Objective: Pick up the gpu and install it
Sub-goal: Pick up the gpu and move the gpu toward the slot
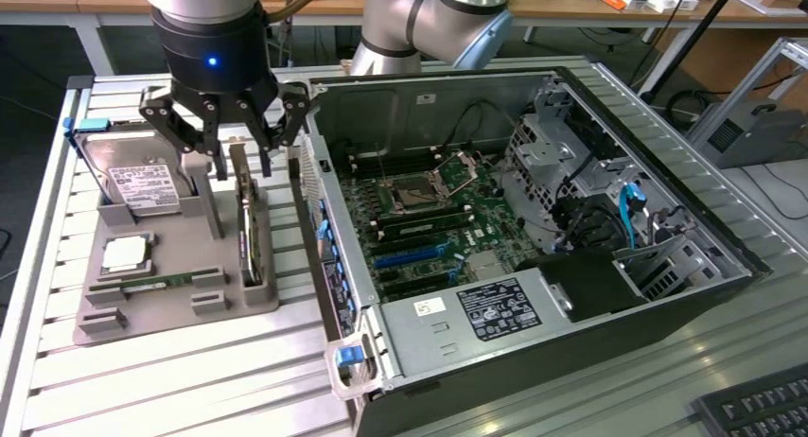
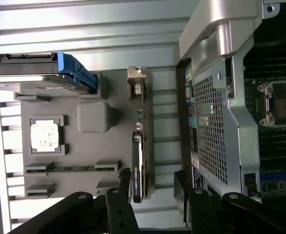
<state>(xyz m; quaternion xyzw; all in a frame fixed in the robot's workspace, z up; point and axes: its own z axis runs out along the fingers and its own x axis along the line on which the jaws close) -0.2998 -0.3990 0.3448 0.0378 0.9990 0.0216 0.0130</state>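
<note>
Your fingers (image 2: 118,212) hang wide open and empty over the gpu (image 1: 250,236), which stands on edge in the tray (image 1: 165,309) just beside the case (image 1: 417,96). Descend off-centre and you'll likely clip that case wall.

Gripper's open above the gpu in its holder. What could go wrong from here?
1. The gpu stands on its thin edge in the grey holder. In the wrist view it sits nearer one finger of the open gripper, so an off-centre descent could land a finger on the card's top edge or tip it.
2. The hard drive stands close on one side and the computer case wall on the other, so the wide fingers might clip either.
</note>
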